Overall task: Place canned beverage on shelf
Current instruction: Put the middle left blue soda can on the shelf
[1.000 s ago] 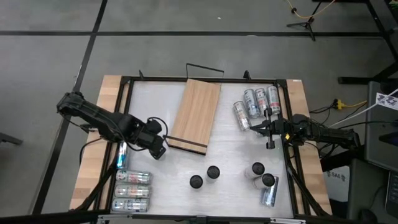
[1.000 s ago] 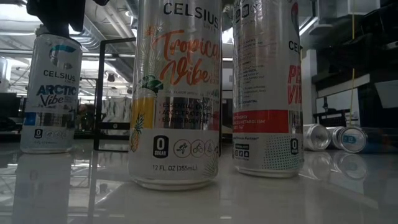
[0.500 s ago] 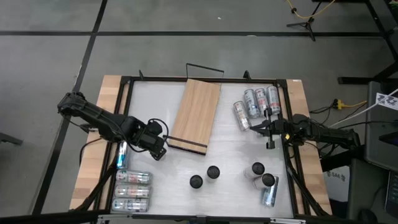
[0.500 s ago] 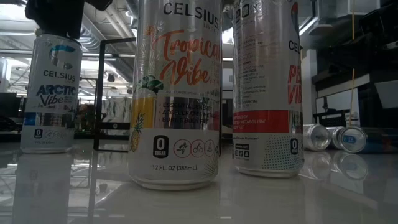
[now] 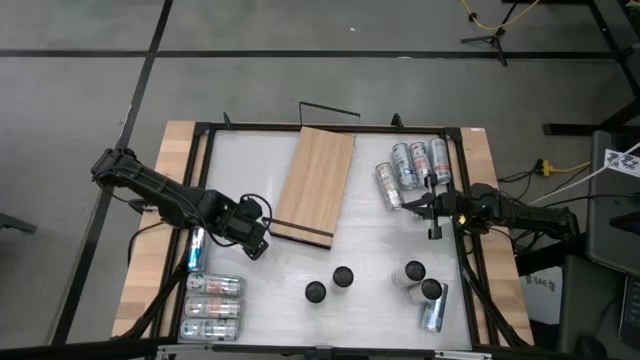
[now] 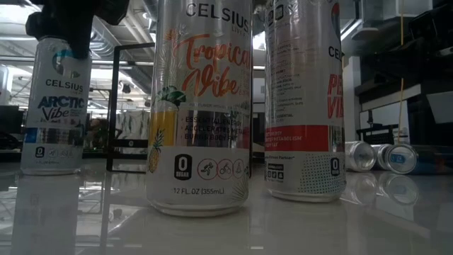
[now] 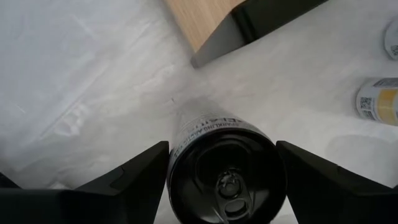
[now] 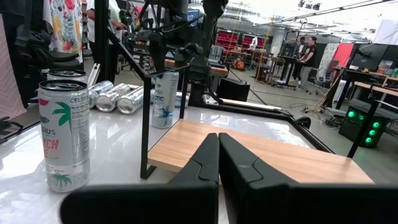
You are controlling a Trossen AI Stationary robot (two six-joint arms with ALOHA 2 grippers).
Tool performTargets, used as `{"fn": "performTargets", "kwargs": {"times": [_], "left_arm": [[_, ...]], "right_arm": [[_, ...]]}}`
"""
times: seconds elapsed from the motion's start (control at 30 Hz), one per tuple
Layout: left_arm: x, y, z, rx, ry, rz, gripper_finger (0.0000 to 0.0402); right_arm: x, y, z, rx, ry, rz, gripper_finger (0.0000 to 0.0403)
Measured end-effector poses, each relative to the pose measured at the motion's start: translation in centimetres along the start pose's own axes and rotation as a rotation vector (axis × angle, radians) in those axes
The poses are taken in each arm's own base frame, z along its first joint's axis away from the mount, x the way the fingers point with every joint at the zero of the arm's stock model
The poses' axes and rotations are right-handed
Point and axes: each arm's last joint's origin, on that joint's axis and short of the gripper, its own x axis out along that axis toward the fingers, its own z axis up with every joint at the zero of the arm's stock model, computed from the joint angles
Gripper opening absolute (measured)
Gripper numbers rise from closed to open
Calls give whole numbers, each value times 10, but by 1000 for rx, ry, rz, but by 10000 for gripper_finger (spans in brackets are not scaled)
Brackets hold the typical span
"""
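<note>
An upright Arctic Vibe can [image 6: 51, 113] stands on the white table, just off the near left corner of the shelf [image 5: 315, 185]. The shelf is a light-wood board with a black wire rail [image 5: 330, 108] at its far end. My left gripper [image 5: 252, 238] points down over the can. Its open fingers stand on either side of the can's top [image 7: 227, 180]. In the low view the gripper [image 6: 71, 21] hides the can's rim. My right gripper [image 8: 218, 149] waits shut and level at the table's right edge [image 5: 412, 206], holding nothing. My left gripper straddles the can's upper part from above, with one finger [image 7: 140, 171] on each side of the can. The fingers' inner faces lie right at the can's outline. Whether they touch it, I cannot tell. The can stands upright with its base on the table.
Three cans [image 5: 212, 305] lie at the near left, and one blue can [image 5: 195, 248] lies beside my left arm. Several cans [image 5: 410, 170] lie at the far right. Upright cans stand near the front [image 5: 343, 276], [image 5: 315, 291], [image 5: 413, 270], [image 5: 431, 289]. The table's black frame [image 5: 205, 160] runs along its edges.
My left gripper has come straight down over the standing can, so its fingers now reach lower along the can's sides. The gap between them looks the same. The can has stayed upright on the table.
</note>
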Motion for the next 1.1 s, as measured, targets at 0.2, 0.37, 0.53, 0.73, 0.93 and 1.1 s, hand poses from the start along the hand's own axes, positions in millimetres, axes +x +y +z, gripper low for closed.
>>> {"fn": "performTargets", "kwargs": {"times": [0.2,0.37,0.53,0.73,0.93,1.1], "left_arm": [[1,0,-1,4,-8,2,275],[1,-1,-1,7,-8,3,272],[1,-1,-1,6,-8,4,244],[1,0,-1,6,-8,5,236],[-5,2,-1,13,1,5,236],[-27,4,4,63,12,11,236]], "right_arm": [[0,0,0,0,0,0,2],[0,0,0,0,0,0,2],[0,0,0,0,0,0,2],[0,0,0,0,0,0,2],[0,0,0,0,0,0,2],[0,0,0,0,0,0,2]]}}
